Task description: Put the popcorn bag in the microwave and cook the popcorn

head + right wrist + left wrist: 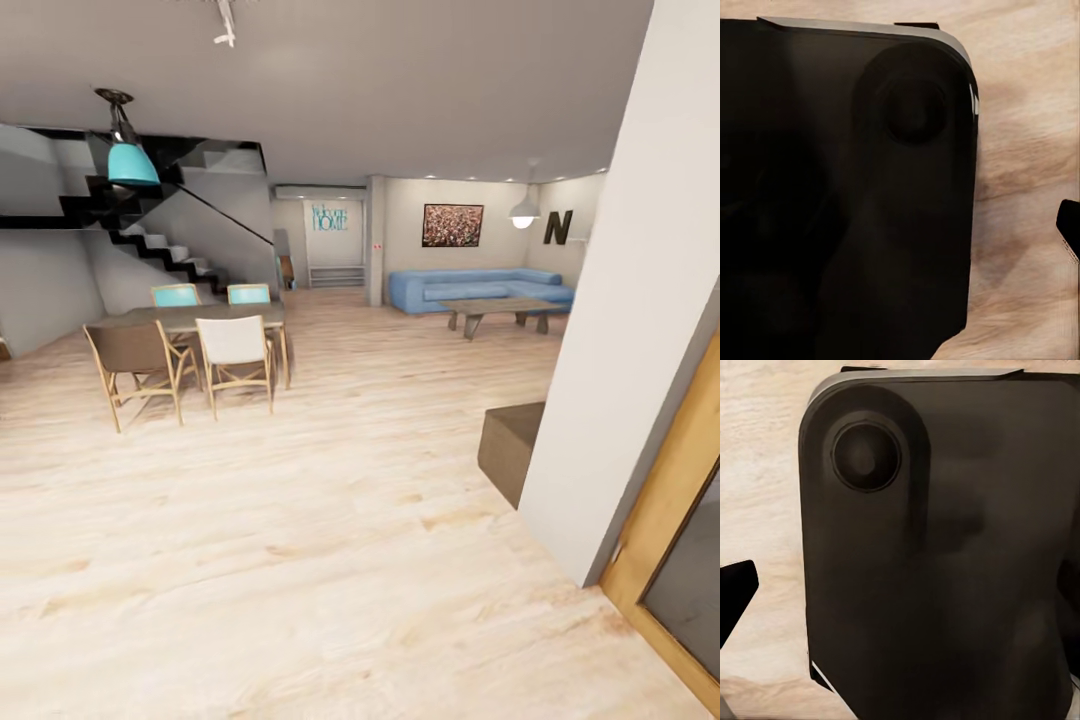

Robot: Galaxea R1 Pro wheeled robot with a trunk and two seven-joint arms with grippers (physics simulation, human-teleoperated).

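Robot was in transit: wood floor (330, 520), dining table (190, 318) left of blue sofa (480, 288). Finger state: cannot tell. Popcorn bag likely light, soft; pinch rolled rim.

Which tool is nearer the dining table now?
Left, probably: the dining table stands ahead on the robot's left. Both wrist views face the robot's dark body over wood floor, far from it.

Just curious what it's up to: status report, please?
In transit over wood floor. Pincers: state unreadable. No popcorn bag sighted. Dining table left, white wall corner close right.
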